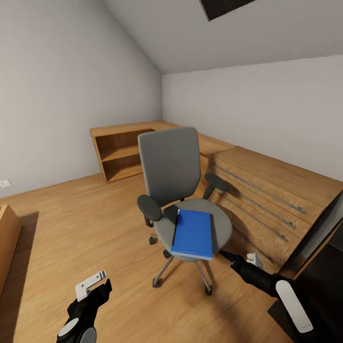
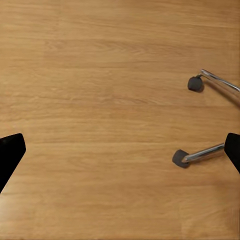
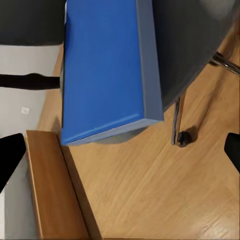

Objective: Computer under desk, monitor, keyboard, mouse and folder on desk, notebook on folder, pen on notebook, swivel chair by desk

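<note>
Head view, left end effector [image 1: 95, 282]: low over the bare wood floor [image 1: 71, 228], left of the chair. Its wrist view shows two dark tips far apart with floor between them, so it is wide and holds nothing.
Right end effector [image 1: 251, 259]: low, just right of the seat, aimed at the folder. Its wrist view shows dark tips at both edges, far apart, so it is wide and holds nothing too.
Folder [image 1: 193, 233]: flat on the seat, at the front. Its front edge hangs a little past the seat rim. In the right wrist view the folder [image 3: 102, 65] is close, and its long grey-white edge faces the camera.
How the folder will handle: it looks thin, flat, stiff and light. The cover looks smooth, so it may slip.
Where to take hold: I think the front edge that sticks out is best. One tip can go under and one on top. A firm pinch should stop it sliding.
Chair [image 1: 171, 164]: grey, black armrests, shiny legs on wheels. It may roll if pushed, so go softly.
Drawer unit [image 1: 267, 190]: light wood, right behind the chair.
Shelf [image 1: 119, 152]: open wood shelf in the far corner.
Surface: a dark corner at the far right may be it. I cannot tell.
</note>
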Controlling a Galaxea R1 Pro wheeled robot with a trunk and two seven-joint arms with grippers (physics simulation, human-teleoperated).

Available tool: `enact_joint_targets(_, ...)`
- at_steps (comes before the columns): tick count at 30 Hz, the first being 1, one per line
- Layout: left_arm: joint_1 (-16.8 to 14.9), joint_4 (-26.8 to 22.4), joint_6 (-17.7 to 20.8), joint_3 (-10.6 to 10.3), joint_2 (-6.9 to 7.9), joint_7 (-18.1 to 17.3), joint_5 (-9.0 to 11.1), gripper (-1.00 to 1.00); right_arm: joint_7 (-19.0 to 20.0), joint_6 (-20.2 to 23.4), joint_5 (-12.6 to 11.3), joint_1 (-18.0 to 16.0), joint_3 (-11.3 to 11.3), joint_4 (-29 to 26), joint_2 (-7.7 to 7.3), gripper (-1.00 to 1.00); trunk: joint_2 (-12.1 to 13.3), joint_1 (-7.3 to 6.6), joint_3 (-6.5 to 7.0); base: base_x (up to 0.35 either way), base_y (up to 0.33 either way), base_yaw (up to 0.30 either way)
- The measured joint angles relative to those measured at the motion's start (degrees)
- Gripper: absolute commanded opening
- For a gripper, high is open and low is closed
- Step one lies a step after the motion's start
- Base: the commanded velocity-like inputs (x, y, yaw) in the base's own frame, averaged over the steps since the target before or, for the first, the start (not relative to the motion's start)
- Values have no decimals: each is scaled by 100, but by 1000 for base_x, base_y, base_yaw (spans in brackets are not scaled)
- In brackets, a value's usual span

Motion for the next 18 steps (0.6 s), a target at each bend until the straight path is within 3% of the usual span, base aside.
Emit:
enact_joint_targets(1,0,0,0,0,-2,0,0,100,105,28,-33,0,-3,42,-16,100,-40,22,-18,0,0,0)
enact_joint_targets(2,0,0,0,-4,-1,0,0,100,462,196,-198,-2,-10,252,-83,100,-80,44,-36,0,0,0)
enact_joint_targets(6,0,-1,0,-9,0,0,-3,100,887,493,-520,-2,-34,515,-191,100,-241,132,-108,0,0,0)
enact_joint_targets(9,0,-8,0,-9,0,0,-2,100,918,514,-539,0,-226,529,-203,100,-361,198,-162,0,0,0)
enact_joint_targets(18,0,-9,0,-12,-1,0,-3,100,919,476,-533,-2,-406,528,-205,100,-722,395,-323,0,0,0)
